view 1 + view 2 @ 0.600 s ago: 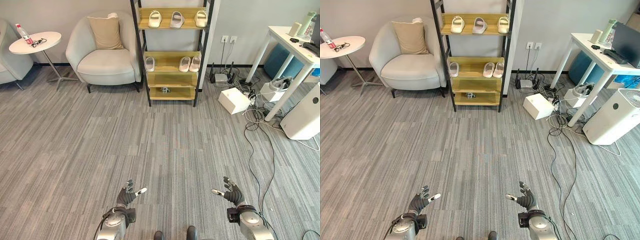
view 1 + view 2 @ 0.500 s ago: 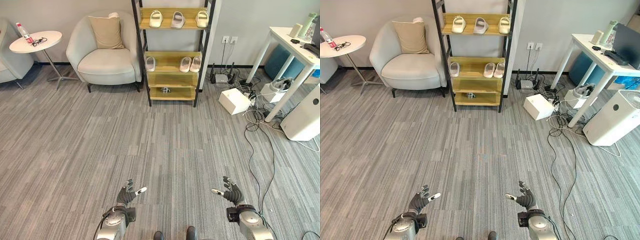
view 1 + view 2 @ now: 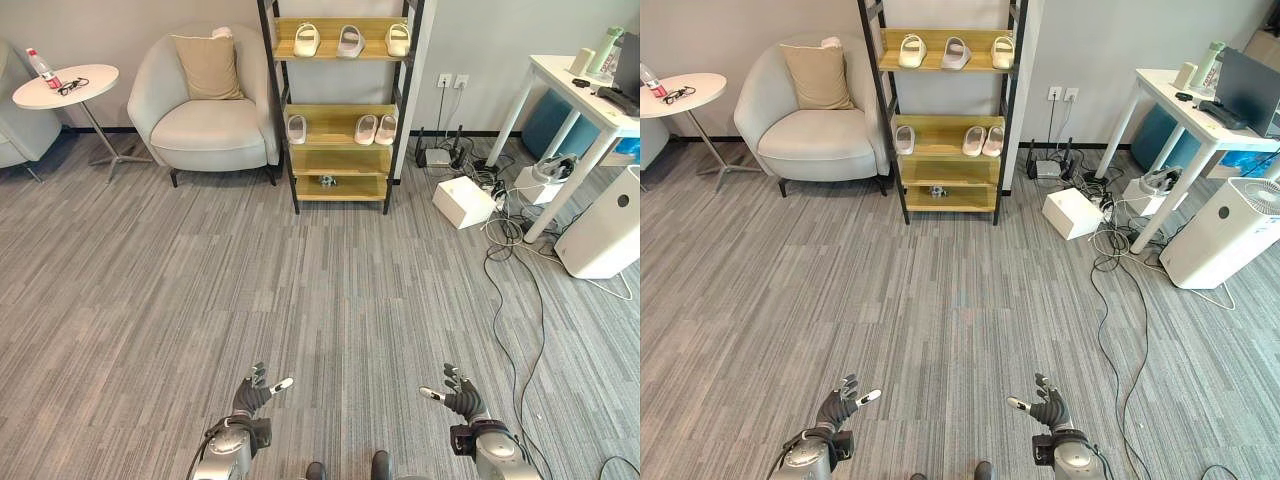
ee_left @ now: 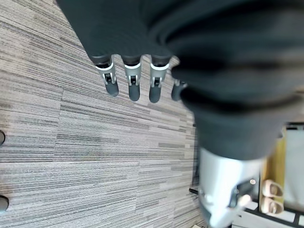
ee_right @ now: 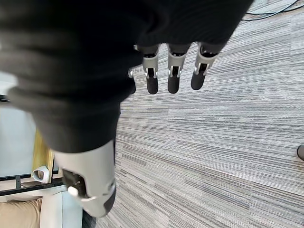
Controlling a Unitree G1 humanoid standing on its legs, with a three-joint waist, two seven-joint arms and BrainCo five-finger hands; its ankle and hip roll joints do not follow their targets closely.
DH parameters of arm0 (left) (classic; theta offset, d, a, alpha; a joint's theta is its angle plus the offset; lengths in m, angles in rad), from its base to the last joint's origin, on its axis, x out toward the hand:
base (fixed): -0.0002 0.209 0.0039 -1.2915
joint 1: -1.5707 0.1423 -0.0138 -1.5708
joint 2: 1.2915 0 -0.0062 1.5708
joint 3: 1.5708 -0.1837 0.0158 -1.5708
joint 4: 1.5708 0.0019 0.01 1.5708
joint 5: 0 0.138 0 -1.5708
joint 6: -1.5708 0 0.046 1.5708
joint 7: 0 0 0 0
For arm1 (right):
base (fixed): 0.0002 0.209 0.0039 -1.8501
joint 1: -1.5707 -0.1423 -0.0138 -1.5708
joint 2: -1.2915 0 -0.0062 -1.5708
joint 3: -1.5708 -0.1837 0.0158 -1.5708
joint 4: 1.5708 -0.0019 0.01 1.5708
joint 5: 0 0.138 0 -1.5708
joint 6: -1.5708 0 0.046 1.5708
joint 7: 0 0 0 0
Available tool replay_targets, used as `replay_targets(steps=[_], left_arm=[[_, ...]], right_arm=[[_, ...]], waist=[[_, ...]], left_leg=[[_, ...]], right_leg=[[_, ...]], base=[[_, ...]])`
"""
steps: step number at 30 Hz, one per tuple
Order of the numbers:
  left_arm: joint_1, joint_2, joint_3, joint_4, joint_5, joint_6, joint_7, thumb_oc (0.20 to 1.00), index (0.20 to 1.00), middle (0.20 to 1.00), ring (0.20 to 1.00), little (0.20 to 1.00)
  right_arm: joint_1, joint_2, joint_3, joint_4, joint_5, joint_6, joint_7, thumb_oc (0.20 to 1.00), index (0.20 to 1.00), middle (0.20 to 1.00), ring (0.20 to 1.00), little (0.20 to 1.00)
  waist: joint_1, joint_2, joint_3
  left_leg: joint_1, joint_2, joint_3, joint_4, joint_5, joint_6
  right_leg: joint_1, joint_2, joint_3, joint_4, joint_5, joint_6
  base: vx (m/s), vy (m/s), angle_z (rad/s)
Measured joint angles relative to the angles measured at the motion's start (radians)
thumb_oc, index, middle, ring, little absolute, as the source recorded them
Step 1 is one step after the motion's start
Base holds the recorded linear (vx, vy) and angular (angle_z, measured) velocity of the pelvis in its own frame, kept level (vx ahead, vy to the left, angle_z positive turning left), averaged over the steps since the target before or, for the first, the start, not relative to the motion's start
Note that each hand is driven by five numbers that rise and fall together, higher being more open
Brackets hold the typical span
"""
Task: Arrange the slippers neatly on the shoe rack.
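Both hands (image 3: 252,394) (image 3: 458,393) spread empty, far from rack (image 3: 343,105); light, soft slippers (image 3: 376,128), best pinched at the strap.

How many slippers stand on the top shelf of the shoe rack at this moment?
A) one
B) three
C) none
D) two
B: three slippers sit side by side on the top shelf of the shoe rack: one at the left, one in the middle and one at the right.

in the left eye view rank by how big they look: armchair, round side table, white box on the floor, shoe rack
1. Tall wooden shoe rack
2. Pale grey armchair, close to the rack
3. Round white side table
4. White box
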Motion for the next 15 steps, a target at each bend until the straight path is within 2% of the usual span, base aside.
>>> replay_targets(steps=[11, 15], left_arm=[[0.020, -0.004, 0.001, 0.002, -0.001, 0.000, -0.001, 1.000, 1.000, 1.000, 1.000, 1.000], [0.031, -0.004, 0.003, 0.011, -0.001, 0.000, -0.001, 1.000, 1.000, 1.000, 1.000, 1.000]], right_arm=[[-0.012, 0.002, 0.040, 0.041, 0.003, 0.002, 0.021, 1.000, 1.000, 1.000, 1.000, 1.000], [-0.012, 0.002, 0.039, 0.041, 0.006, 0.002, 0.024, 1.000, 1.000, 1.000, 1.000, 1.000]], waist=[[0.001, 0.017, -0.014], [0.002, 0.011, -0.024]], left_leg=[[0.014, 0.000, -0.015, -0.006, -0.002, -0.004], [0.012, 0.000, -0.017, -0.006, -0.003, -0.007]], right_leg=[[0.022, 0.000, -0.015, 0.000, -0.004, 0.002], [0.023, 0.000, -0.016, 0.000, -0.003, 0.002]], base=[[0.01, -0.005, 0.03], [0.00, 0.000, 0.00]])
